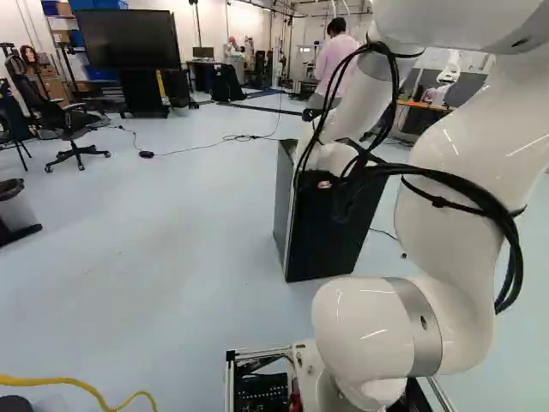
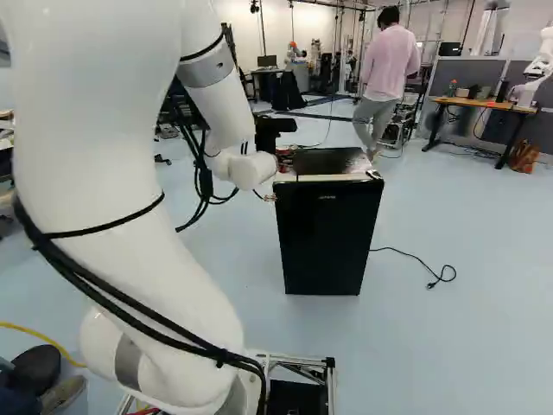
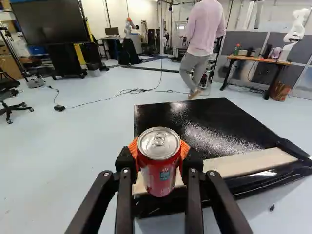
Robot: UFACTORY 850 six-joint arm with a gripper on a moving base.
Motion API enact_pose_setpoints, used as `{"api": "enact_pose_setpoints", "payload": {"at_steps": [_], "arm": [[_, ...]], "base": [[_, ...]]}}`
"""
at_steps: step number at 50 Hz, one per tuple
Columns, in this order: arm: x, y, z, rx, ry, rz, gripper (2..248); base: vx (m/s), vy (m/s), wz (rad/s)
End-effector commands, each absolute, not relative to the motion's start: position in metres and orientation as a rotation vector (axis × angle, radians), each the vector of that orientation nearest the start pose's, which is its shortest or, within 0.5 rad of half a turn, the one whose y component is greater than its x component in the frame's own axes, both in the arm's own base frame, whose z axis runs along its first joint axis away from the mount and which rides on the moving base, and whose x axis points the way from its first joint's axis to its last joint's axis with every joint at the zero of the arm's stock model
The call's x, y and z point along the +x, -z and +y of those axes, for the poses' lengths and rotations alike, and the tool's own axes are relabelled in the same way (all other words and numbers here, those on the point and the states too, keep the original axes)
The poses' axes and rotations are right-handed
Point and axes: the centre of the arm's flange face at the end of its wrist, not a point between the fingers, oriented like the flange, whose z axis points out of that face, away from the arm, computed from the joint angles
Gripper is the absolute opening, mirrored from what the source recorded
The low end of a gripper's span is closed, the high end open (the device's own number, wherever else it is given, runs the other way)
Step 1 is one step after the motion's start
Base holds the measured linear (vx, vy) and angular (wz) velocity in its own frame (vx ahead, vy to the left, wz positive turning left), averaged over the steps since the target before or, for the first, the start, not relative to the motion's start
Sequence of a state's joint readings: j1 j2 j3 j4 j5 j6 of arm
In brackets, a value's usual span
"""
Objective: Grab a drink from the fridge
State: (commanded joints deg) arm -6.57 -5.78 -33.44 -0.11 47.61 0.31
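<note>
In the right base view the gripper [image 2: 275, 131] shows only in part, black at the end of the white wrist, by the upper left corner of the fridge [image 2: 328, 238]. The fridge is black, and its front faces the base. In the wrist view my gripper [image 3: 159, 155] is shut on a red drink can [image 3: 160, 176] with a silver top, an orange pad on either side of it. The can stands upright between the fingers, with the fridge's glossy black top [image 3: 195, 124] and pale front strip beyond and beneath. The fridge's inside is out of sight.
A power cable [image 2: 415, 259] lies on the floor beside the fridge. Behind it, a person [image 2: 389, 73] stands in a pink shirt. Farther off are a desk [image 2: 484, 105], another robot [image 2: 540, 65], a large screen [image 1: 127, 39] and an office chair [image 1: 73, 129].
</note>
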Motion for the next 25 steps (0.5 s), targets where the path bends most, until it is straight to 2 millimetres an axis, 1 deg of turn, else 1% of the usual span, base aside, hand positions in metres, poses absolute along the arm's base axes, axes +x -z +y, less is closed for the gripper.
{"api": "enact_pose_setpoints", "payload": {"at_steps": [14,25], "arm": [[0.405,-0.411,-0.034,-2.544,1.921,0.109,98],[0.371,-0.402,-0.023,-2.548,1.896,0.082,98]], "base": [[0.000,0.000,0.000],[0.000,0.000,0.000]]}}
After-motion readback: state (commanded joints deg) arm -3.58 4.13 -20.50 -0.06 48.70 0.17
